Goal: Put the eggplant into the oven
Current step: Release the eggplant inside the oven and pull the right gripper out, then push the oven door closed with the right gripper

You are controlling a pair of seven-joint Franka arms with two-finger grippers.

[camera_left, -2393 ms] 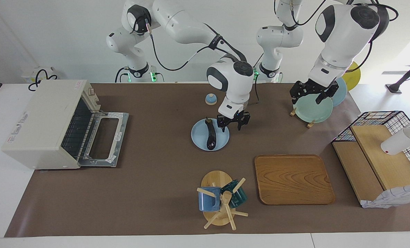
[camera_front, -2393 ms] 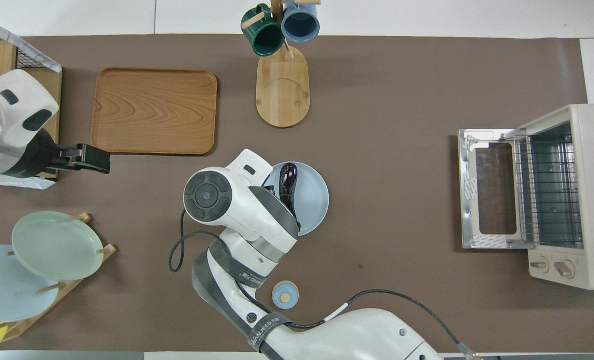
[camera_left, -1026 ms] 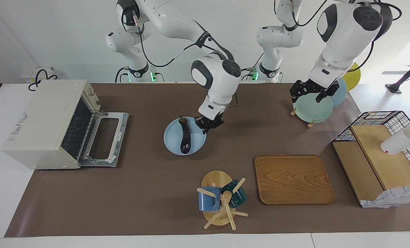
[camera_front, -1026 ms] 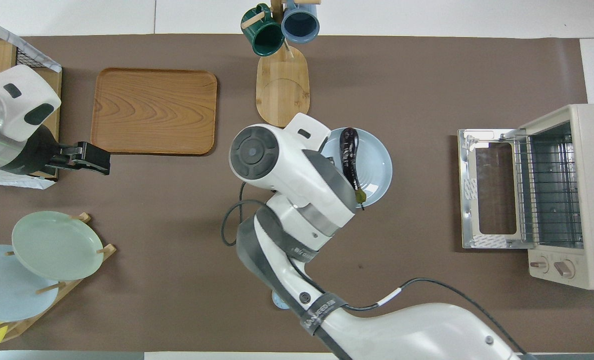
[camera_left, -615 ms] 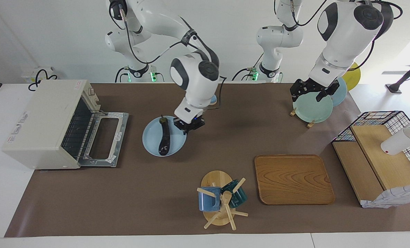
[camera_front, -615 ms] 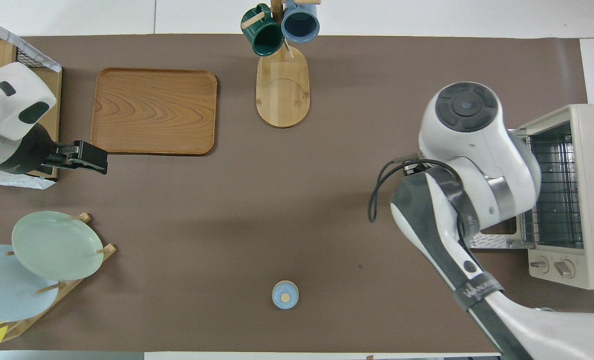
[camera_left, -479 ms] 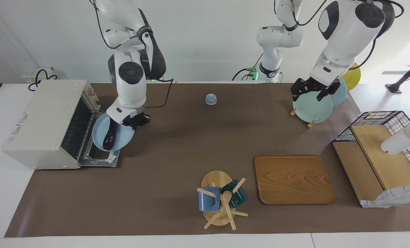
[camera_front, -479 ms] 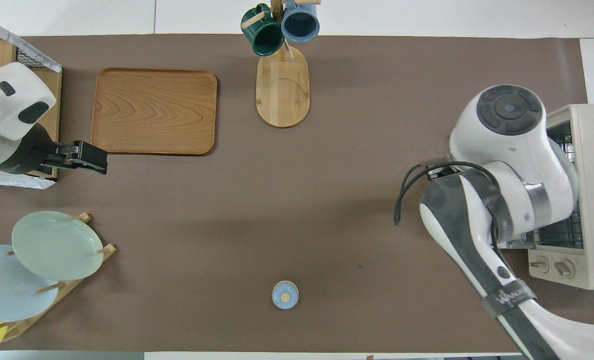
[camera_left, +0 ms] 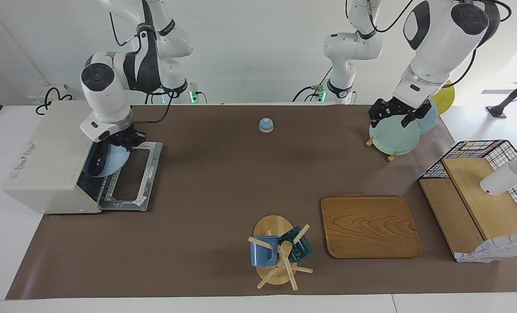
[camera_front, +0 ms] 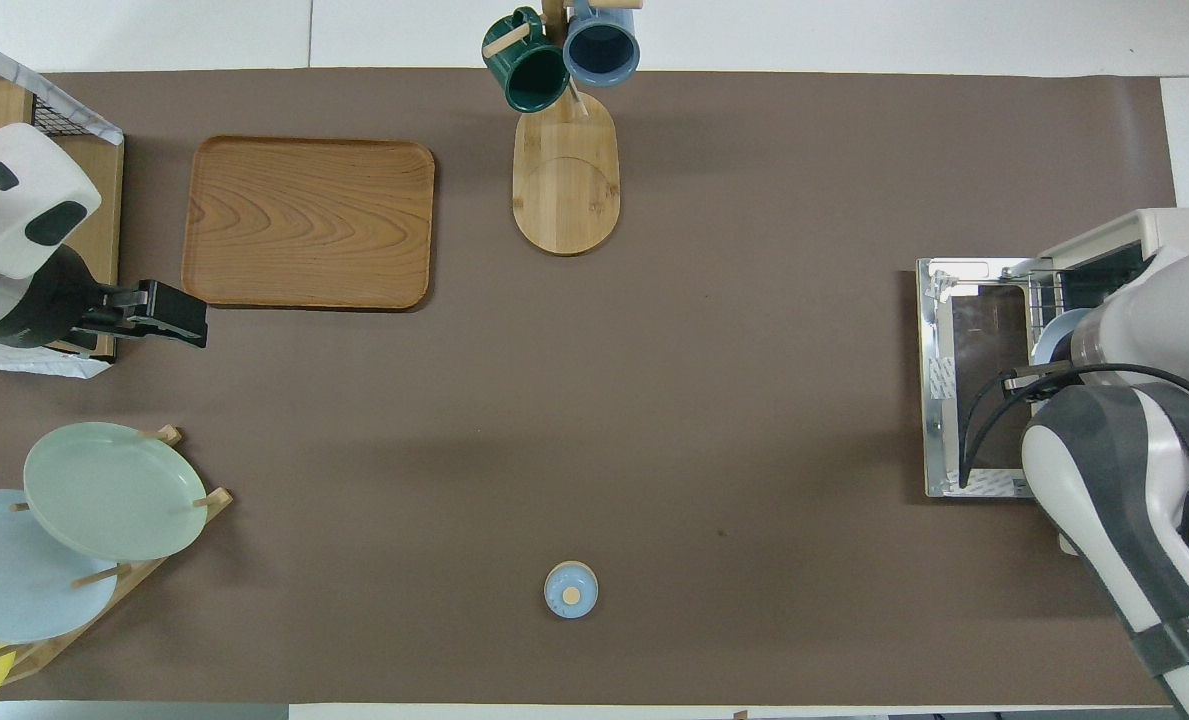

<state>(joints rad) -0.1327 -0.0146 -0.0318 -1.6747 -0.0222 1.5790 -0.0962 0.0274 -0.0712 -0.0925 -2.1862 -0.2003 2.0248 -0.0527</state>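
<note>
Your right gripper (camera_left: 125, 140) is clamping its jaws tight on the rim of the light blue plate (camera_left: 112, 160), holding it tilted at the mouth of the oven (camera_left: 54, 152), over the dropped door (camera_left: 132, 176). The eggplant (camera_left: 96, 164) is lying on that plate, its lower end reaching into the oven opening above the wire rack. In the facing view that group is sitting at about 9 o'clock on the surface (camera_left: 223, 182). Your left gripper (camera_left: 398, 114) is waiting with jaws spread wide high up beside the wooden tray, at about 2 o'clock.
</note>
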